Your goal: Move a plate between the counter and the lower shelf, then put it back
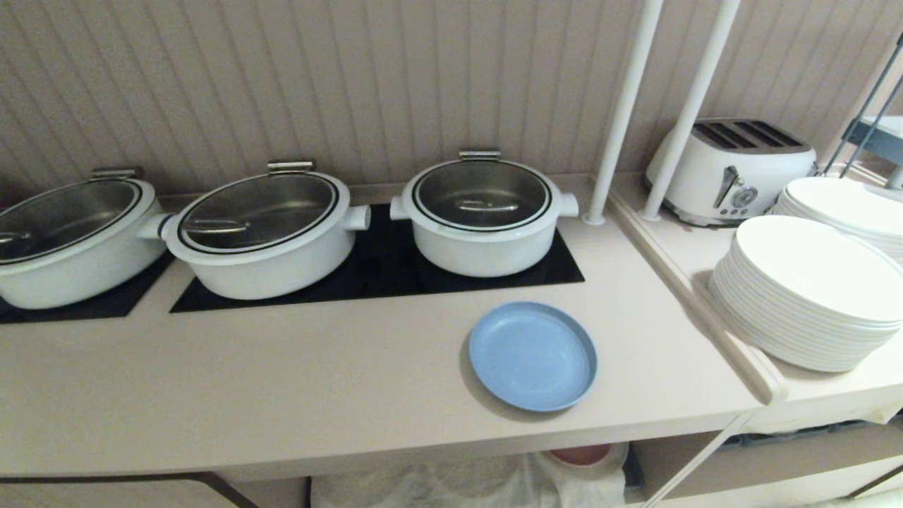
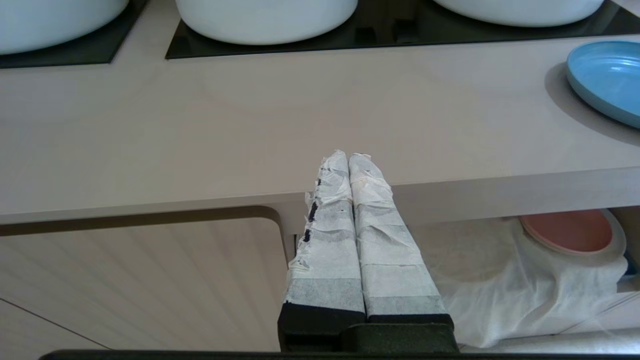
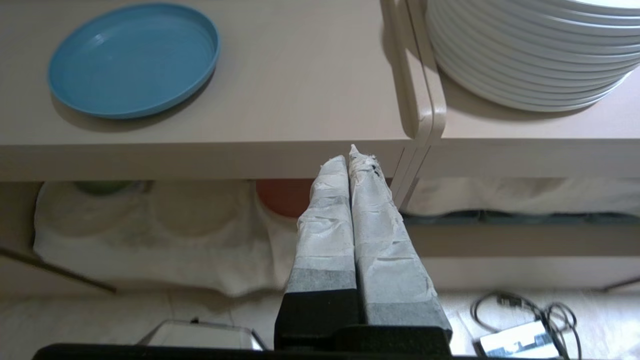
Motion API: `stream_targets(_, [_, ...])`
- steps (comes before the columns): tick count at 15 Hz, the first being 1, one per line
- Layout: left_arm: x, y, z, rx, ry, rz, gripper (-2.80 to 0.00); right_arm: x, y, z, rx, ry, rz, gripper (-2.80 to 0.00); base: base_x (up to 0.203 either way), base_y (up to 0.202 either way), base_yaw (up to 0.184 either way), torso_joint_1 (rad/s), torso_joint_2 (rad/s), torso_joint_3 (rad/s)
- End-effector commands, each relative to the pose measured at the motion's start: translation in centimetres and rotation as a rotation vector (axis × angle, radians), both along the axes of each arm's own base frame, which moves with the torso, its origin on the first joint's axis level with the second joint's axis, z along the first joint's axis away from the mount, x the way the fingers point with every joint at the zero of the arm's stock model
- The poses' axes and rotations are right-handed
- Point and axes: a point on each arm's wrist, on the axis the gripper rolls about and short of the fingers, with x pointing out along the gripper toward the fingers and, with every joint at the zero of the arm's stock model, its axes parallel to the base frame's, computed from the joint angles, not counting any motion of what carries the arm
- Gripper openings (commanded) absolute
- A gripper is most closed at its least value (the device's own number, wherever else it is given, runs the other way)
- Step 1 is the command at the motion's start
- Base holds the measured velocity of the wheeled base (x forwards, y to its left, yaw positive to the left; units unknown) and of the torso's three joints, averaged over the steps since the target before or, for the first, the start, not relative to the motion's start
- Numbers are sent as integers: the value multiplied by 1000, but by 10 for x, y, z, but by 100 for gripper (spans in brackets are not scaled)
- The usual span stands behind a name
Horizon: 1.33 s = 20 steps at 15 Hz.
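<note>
Lying flat, rim up, plate on counter; both grippers closed (probably empty).

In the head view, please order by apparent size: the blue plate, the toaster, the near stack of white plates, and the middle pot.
1. Middle pot
2. Near stack of white plates
3. Toaster, though it stands farther back, so this is unsure
4. Blue plate

Pot and stack look close in width.
</note>
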Motion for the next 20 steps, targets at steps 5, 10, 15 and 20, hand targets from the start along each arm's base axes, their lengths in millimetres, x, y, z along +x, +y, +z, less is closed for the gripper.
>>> stream_targets(5, [0,0,0,1,0,0,-280,-37,-1,-34,-8,-172,-44,-280,0,0,0,0,0,0])
stream_targets(10, [0,0,0,-1,0,0,-280,-40,-1,-39,-19,-177,-50,-280,0,0,0,0,0,0])
stream_targets(15, [0,0,0,-1,0,0,-280,-40,-1,-39,11,-176,-58,-280,0,0,0,0,0,0])
stream_targets(20, [0,0,0,0,0,0,-280,-40,-2,-39,30,-175,-88,-280,0,0,0,0,0,0])
